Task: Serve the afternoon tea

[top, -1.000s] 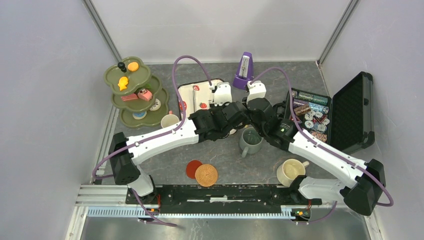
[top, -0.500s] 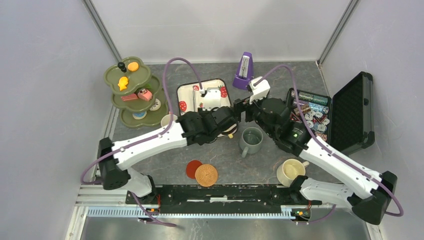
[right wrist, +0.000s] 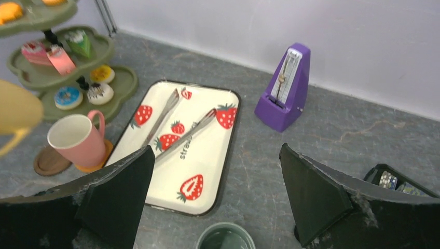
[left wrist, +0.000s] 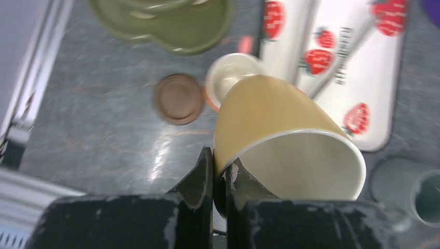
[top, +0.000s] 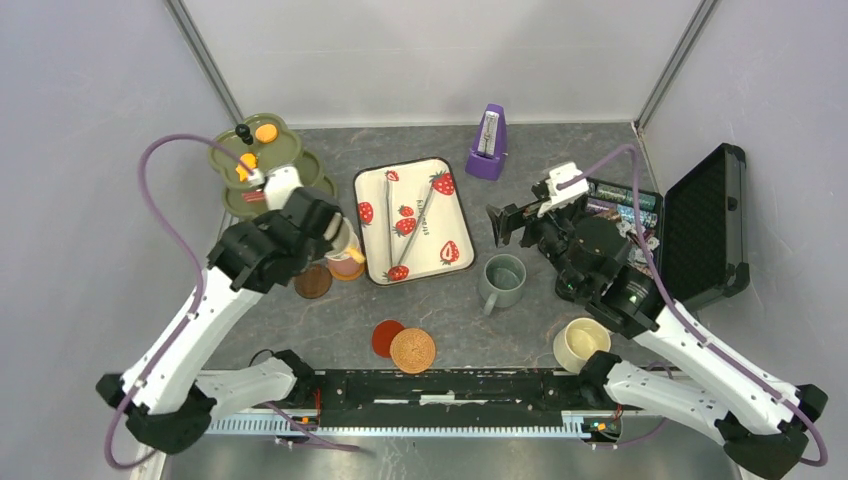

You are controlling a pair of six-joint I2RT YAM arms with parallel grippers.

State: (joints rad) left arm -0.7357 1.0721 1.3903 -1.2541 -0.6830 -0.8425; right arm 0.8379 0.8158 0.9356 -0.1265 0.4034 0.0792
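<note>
nearest the bases, a red coaster and a woven coaster lie touching on the surface, both bare. off to the right sits the cream mug, no coaster under it. a step further out, the grey-green mug stands upright on the bare surface too. just beyond it hangs the right tool, fingers spread wide, carrying nothing.

now the left side: a brown coaster lies free, just beside the pink mug, which already has a coaster of its own. above those two, the yellow mug is in the air, tilted, mouth towards the wrist camera. the left tool pinches its wall near the rim.

looks like glazed ceramic to me: stiff, some weight, slick, and it'll chip if dropped. held by one side like that, it may swing in the pinch, so i'd level it before lowering onto that brown coaster.

further back, the strawberry tray, then the olive stand with its toy pastries, and the purple metronome by the wall.
</note>
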